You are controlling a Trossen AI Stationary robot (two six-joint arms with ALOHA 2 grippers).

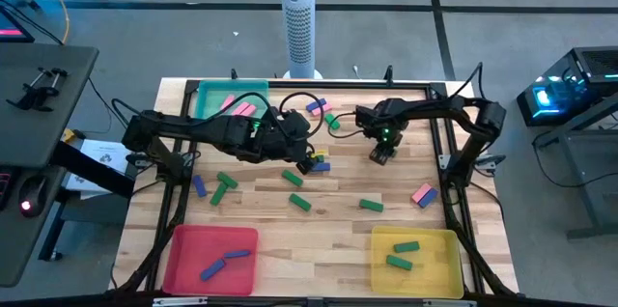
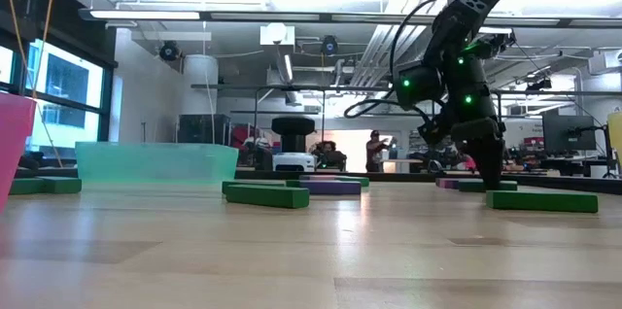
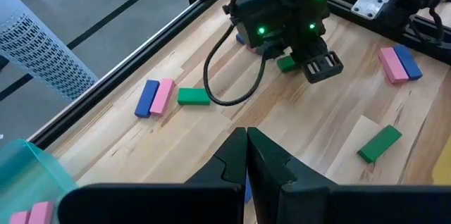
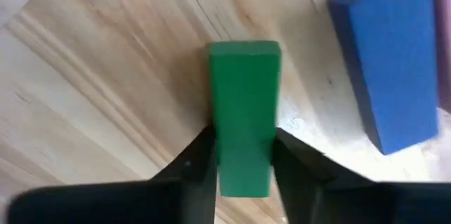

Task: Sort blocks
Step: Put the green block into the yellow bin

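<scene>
You had one camera straight overhead and one level at the table [image 1: 338, 230] edge. Both wrist cameras looked close past their fingers (all shared the tabletop).

The widest bare stretch of bench [image 1: 319, 235] lies along the near side, between the red tray [image 1: 183, 270] and the yellow tray [image 1: 454, 268]; only two green blocks [image 1: 300, 203] [image 1: 371, 207] sit at its far edge. The middle is crowded: the left arm [image 1: 193, 131] lies across it from the left edge, its claw [image 1: 306, 165] among loose blocks. The right arm [image 1: 435, 111] reaches in along the far right side, its claw [image 1: 382, 155] low on the wood, fingers tight against a green block [image 4: 243, 115] with a blue block [image 4: 394, 62] just beside. A black cable [image 3: 225, 69] loops over the far centre. The teal tray [image 1: 208, 102] fills the far-left corner. A pink-and-blue pair [image 1: 423, 195] sits near the right rail.
</scene>
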